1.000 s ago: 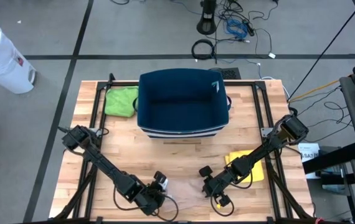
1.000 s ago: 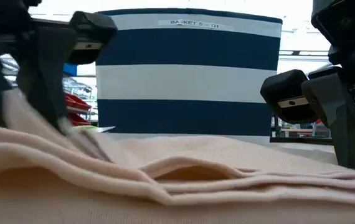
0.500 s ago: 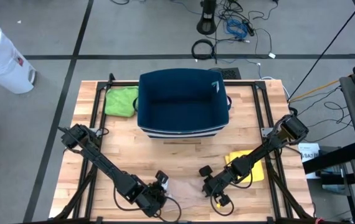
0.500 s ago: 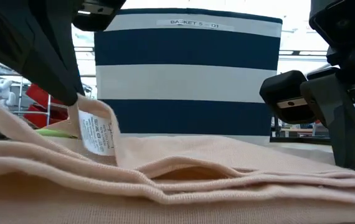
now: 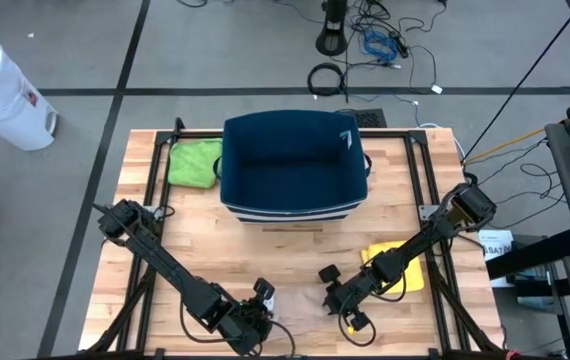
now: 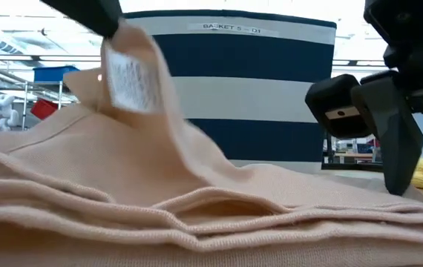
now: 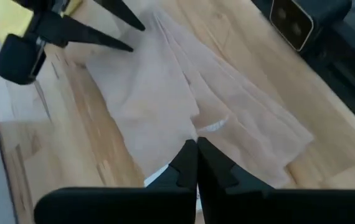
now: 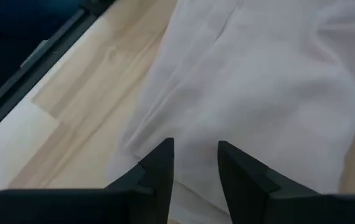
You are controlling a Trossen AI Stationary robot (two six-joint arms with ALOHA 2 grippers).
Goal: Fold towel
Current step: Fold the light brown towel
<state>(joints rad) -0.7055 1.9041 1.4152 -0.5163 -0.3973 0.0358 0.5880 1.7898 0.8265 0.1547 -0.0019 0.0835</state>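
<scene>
A pale peach towel (image 5: 300, 312) lies in loose folds on the wooden table near its front edge, between my two grippers. My left gripper (image 7: 196, 152) is shut on the towel's left part and holds it raised, with a white label (image 6: 130, 81) hanging just below the fingers. My right gripper (image 8: 193, 165) stands open at the towel's right side (image 6: 389, 148). Its fingers point down at a slant over the cloth. My left gripper pinches the towel's edge (image 7: 195, 134) beside the white label between its two shut fingers, coming from above at a slant. That part is lifted into a peak (image 6: 115, 44), and the cloth slopes down from it to the folds on the table. Whether my right gripper's fingertips (image 6: 393, 185) touch the towel, I cannot tell.
A navy and white striped basket (image 5: 293, 165) stands behind the towel at the table's middle. A green cloth (image 5: 195, 162) lies at the far left, a yellow cloth (image 5: 395, 268) under the right arm. Black frame rails (image 5: 157, 190) run along both sides.
My left gripper has shut on the towel's edge and gone up, drawing that edge and its label from table height into a tall peak. The rest of the towel has stayed on the table.
</scene>
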